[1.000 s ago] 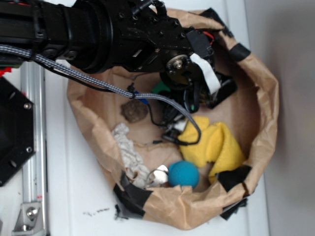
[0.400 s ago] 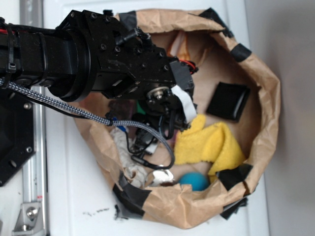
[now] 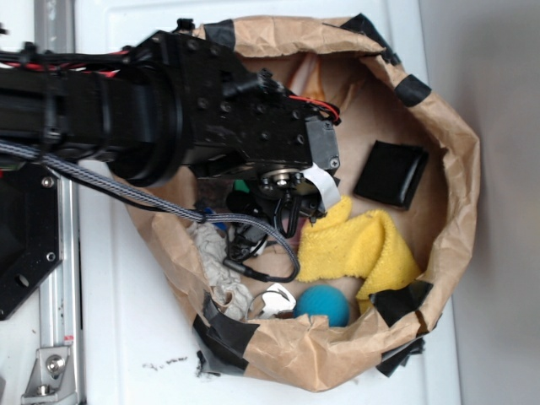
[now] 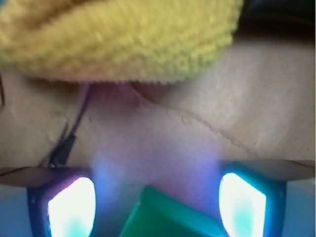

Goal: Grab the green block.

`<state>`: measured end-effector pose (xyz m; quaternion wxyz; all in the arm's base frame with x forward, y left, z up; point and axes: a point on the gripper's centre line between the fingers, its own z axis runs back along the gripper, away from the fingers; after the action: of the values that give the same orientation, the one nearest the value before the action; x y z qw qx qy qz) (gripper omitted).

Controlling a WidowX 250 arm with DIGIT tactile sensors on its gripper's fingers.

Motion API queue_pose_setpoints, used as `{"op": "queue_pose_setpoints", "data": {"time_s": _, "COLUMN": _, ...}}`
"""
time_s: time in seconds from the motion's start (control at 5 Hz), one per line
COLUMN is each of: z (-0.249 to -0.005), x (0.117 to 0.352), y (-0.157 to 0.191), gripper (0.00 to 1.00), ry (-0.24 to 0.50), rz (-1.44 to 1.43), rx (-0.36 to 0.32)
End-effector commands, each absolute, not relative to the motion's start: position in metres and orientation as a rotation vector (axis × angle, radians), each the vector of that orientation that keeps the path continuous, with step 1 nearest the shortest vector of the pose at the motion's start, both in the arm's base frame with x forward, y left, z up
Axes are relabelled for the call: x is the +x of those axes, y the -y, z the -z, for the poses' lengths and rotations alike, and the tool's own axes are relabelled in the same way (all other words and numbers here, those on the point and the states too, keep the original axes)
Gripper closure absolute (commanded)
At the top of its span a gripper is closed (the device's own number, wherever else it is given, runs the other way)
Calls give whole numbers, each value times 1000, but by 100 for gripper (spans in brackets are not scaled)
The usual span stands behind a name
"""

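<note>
While the arm hangs low inside the paper bag, the green block sits between the jaws, which stand apart. Its corner points toward the yellow cloth beyond.

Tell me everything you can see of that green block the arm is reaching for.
Little of the green block shows. The wrist view has a bright green, flat-faced, matte corner at the bottom edge, between two glowing fingers that stand apart on either side. It lies over crumpled brown paper. From outside, only a green sliver peeks under the black arm.
</note>
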<state>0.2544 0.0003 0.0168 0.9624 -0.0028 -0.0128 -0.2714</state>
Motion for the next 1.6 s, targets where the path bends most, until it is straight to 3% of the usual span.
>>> {"op": "queue_pose_setpoints", "data": {"time_s": 0.0, "z": -27, "x": 235, "y": -15, "gripper": 0, "ry": 57, "rz": 569, "rx": -11}}
{"op": "queue_pose_setpoints", "data": {"time_s": 0.2, "z": -27, "x": 232, "y": -14, "gripper": 0, "ry": 48, "rz": 546, "rx": 8}}
{"op": "queue_pose_setpoints", "data": {"time_s": 0.4, "z": -24, "x": 234, "y": -16, "gripper": 100, "ry": 42, "rz": 514, "rx": 26}}
{"op": "queue_pose_setpoints", "data": {"time_s": 0.6, "z": -23, "x": 234, "y": -18, "gripper": 100, "ry": 35, "rz": 517, "rx": 35}}
{"op": "queue_pose_setpoints", "data": {"time_s": 0.8, "z": -32, "x": 236, "y": -22, "gripper": 100, "ry": 87, "rz": 469, "rx": 55}}
{"op": "queue_pose_setpoints", "data": {"time_s": 1.0, "z": -60, "x": 251, "y": -38, "gripper": 100, "ry": 220, "rz": 295, "rx": 91}}
{"op": "queue_pose_setpoints", "data": {"time_s": 1.2, "z": -88, "x": 257, "y": -52, "gripper": 100, "ry": 271, "rz": 211, "rx": 122}}
{"op": "queue_pose_setpoints", "data": {"time_s": 1.4, "z": -100, "x": 242, "y": -66, "gripper": 0, "ry": 248, "rz": 116, "rx": 88}}
